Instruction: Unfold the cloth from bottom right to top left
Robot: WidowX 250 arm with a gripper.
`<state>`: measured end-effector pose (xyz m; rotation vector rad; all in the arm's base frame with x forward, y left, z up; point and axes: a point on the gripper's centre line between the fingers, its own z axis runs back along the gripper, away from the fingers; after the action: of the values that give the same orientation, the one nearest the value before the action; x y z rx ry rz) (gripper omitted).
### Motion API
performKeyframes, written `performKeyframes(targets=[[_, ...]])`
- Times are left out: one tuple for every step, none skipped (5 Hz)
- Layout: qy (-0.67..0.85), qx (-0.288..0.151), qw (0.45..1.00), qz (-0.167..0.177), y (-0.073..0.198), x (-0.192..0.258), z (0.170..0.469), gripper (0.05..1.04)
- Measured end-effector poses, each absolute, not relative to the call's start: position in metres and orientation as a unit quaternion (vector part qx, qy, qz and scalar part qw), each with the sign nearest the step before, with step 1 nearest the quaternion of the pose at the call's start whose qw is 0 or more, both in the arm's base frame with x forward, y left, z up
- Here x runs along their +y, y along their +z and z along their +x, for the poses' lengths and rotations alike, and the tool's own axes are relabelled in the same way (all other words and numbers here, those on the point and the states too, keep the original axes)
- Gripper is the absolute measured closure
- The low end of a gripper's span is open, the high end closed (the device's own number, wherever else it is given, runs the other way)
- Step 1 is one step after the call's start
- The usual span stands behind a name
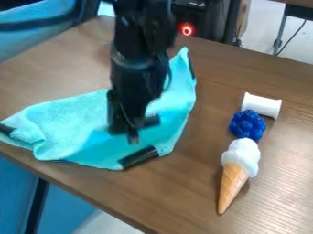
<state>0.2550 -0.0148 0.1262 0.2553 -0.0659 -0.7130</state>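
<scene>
Nearest on the brown bench [183, 194], toward the right of the view, lies a toy ice cream cone [235, 171], its tip toward the near edge. The turquoise cloth [67, 121] lies rumpled on the left and middle, black patches at its corners, with the hand [133, 131] low over its middle — whether open or closed, I cannot tell. Beyond the cone sit a knobbly blue toy [247, 125] and, farther still, a white spool [261, 105].

From above, the camera looks down at a slant across the table [183, 196], close enough to crop it, towards the floor [299, 49] beyond.
</scene>
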Motion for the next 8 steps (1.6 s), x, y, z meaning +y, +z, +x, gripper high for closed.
performKeyframes(targets=[[-0.305, -0.022, 0.946, 0.108, 0.150, 0.007, 0.259, 1.030], [-0.288, 0.001, 0.955, 0.075, 0.156, 0.025, 0.259, 1.030], [-0.288, 0.043, 0.955, 0.057, 0.149, 0.043, 0.261, 1.030], [-0.292, 0.099, 0.950, 0.040, 0.143, 0.070, 0.266, 1.030], [-0.281, 0.104, 0.953, 0.038, 0.144, 0.097, 0.260, 1.030], [-0.275, 0.102, 0.955, 0.039, 0.145, 0.126, 0.252, 1.030], [-0.280, 0.093, 0.954, 0.053, 0.148, 0.152, 0.254, 1.030], [-0.252, 0.080, 0.964, 0.036, 0.154, 0.181, 0.262, 1.030]])
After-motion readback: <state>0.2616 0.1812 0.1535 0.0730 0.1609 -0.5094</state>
